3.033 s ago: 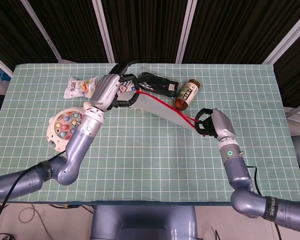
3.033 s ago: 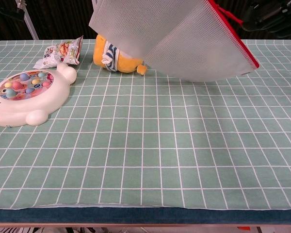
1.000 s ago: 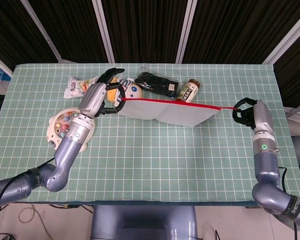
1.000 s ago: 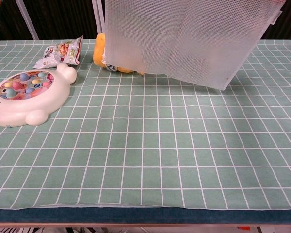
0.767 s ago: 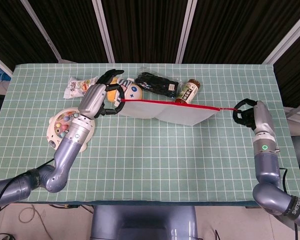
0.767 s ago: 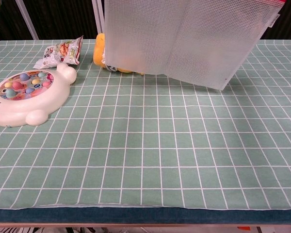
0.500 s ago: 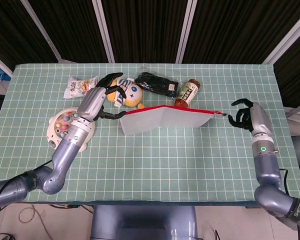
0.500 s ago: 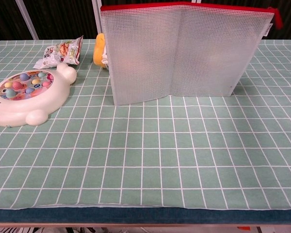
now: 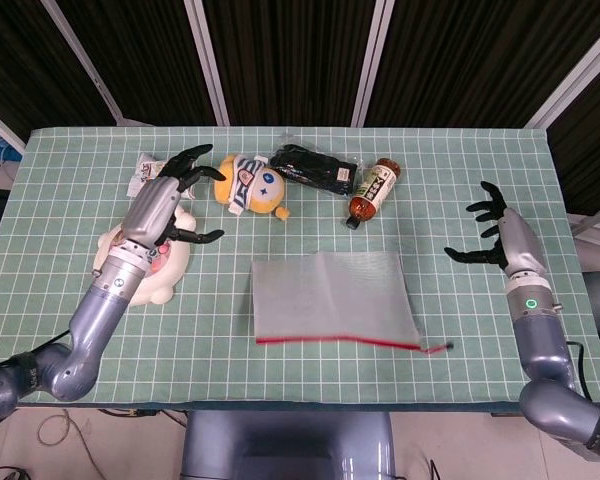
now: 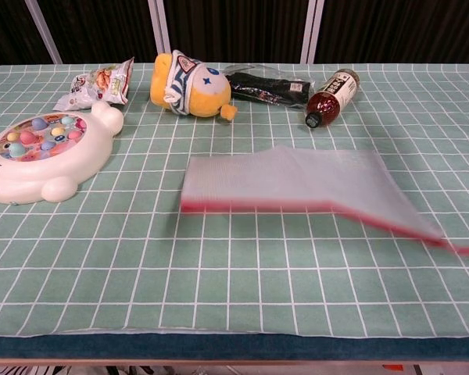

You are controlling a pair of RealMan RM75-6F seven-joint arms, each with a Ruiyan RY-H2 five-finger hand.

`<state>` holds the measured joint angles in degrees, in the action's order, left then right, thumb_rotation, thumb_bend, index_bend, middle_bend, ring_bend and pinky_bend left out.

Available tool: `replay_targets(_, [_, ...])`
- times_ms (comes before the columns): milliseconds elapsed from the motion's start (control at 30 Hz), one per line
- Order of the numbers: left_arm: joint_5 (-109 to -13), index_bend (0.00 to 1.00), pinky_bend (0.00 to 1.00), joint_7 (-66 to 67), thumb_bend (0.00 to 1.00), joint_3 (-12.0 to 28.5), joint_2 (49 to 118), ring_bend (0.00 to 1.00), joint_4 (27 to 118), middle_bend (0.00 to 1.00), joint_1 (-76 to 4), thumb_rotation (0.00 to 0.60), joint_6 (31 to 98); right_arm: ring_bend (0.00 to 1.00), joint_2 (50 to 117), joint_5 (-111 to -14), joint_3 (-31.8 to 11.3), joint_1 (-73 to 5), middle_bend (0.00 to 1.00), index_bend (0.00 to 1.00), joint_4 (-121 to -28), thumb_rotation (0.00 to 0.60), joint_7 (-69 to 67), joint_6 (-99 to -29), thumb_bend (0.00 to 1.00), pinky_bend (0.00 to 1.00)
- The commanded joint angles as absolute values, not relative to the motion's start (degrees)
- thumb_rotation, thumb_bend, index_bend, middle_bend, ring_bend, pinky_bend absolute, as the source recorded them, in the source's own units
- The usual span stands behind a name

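Note:
A grey mesh pouch (image 9: pixel 332 295) with a red zipper edge lies on the table's middle, its red edge toward the front; the chest view shows the pouch (image 10: pixel 297 181) blurred. My left hand (image 9: pixel 162 203) hovers open, fingers spread, above the white fishing-game toy (image 9: pixel 140 262) at the left. My right hand (image 9: pixel 493 232) is open with fingers spread, off to the pouch's right and holding nothing. Neither hand shows in the chest view.
Along the back lie a snack packet (image 9: pixel 143 171), a yellow plush toy (image 9: pixel 250 187), a black wrapped pack (image 9: pixel 314 167) and a brown drink bottle (image 9: pixel 373 187). The green gridded cloth (image 9: pixel 280 370) covers the table.
Both hands let go of the pouch and spread open. The pouch fell from hanging upright to lying on the table. My left hand drew back to the left.

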<state>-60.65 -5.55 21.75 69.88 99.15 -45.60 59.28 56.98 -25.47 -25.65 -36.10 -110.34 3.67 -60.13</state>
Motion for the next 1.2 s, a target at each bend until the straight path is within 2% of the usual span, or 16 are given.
replay_targets(33, [-62.84,0.26,0.06,-4.56,0.07,20.12,66.63,0.00,101.09,0.03,-42.88,0.600,61.21,0.21,56.16,-27.41,-24.91,-35.41,0.21,0.00,-111.13,0.600,3.85,-60.54,0.17,0.31])
replay_targets(67, [-64.83,0.25,0.06,-1.39,0.07,17.61,63.64,0.00,101.74,0.02,-40.48,0.600,62.83,0.19,55.40,-29.80,-23.29,-34.79,0.19,0.00,-111.55,0.600,5.42,-60.81,0.17,0.30])
replay_targets(200, [-69.42,0.21,0.04,4.38,0.07,12.73,57.93,0.00,104.80,0.00,-35.59,0.600,66.28,0.13,54.97,-37.02,-19.61,-32.56,0.13,0.00,-111.47,0.600,7.06,-62.22,0.15,0.27])
replay_targets(367, [-72.79,0.11,0.01,12.86,0.07,6.25,53.65,0.00,106.89,0.00,-28.85,0.600,71.39,0.05,56.42,-49.05,-13.26,-28.67,0.04,0.00,-108.99,0.600,10.50,-67.14,0.12,0.25])
replay_targets(467, [-74.19,0.08,0.00,14.68,0.07,3.79,53.26,0.00,107.00,0.00,-25.12,0.600,74.96,0.02,57.57,-54.62,-10.30,-26.22,0.00,0.00,-107.19,0.600,11.18,-70.03,0.11,0.25])
replay_targets(667, [-77.99,0.06,0.00,11.92,0.07,-1.15,55.36,0.00,102.34,0.00,-15.62,0.600,83.79,0.00,60.01,-64.09,-4.97,-19.57,0.00,0.00,-101.37,0.600,8.67,-76.50,0.10,0.22])
replay_targets(867, [-80.69,0.03,0.00,8.16,0.07,-2.41,58.92,0.00,93.96,0.00,-9.52,0.600,90.44,0.00,61.64,-68.45,-3.97,-14.83,0.00,0.00,-95.45,0.600,4.49,-81.86,0.10,0.22])
replay_targets(1033, [-78.83,0.01,0.00,5.14,0.07,-1.69,60.60,0.00,90.46,0.00,-7.14,0.600,91.01,0.00,63.53,-69.50,-4.40,-12.72,0.00,0.00,-91.54,0.600,3.29,-84.27,0.10,0.22])
replay_targets(1200, [-77.23,0.00,0.00,3.27,0.07,-0.23,60.95,0.00,89.53,0.00,-7.07,0.600,88.76,0.00,64.63,-68.55,-5.75,-12.33,0.00,0.00,-90.39,0.600,2.65,-83.12,0.10,0.22])
